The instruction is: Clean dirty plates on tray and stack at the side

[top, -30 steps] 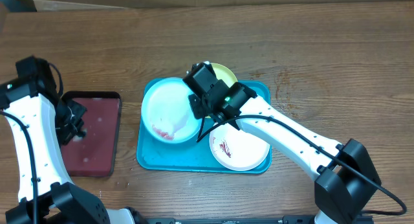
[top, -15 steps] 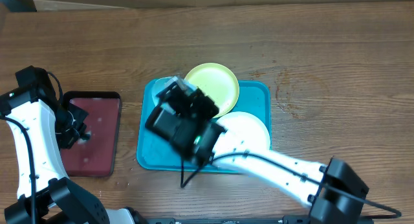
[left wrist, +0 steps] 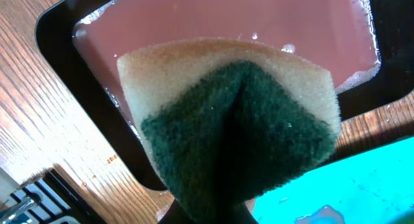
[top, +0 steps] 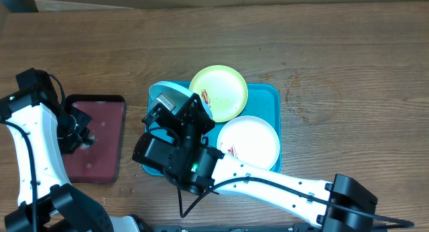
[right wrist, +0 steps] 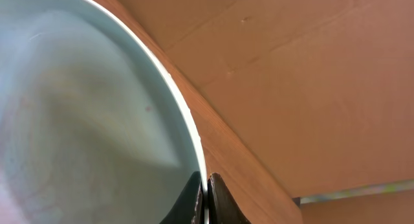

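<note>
Overhead: the light blue plate (top: 166, 96) is held tilted above the tray (top: 268, 98). Left wrist: a sponge (left wrist: 233, 133) is clamped in the jaws of the left gripper (left wrist: 210, 214). Right wrist: only the plate's rim is pinched by the jaws of the right gripper (right wrist: 206, 198); it could be levered loose by scrubbing.

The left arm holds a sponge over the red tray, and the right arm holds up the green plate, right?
Wrong plate: the right fingers grip the light blue plate, per the right wrist view. The green plate lies on the blue tray.
</note>
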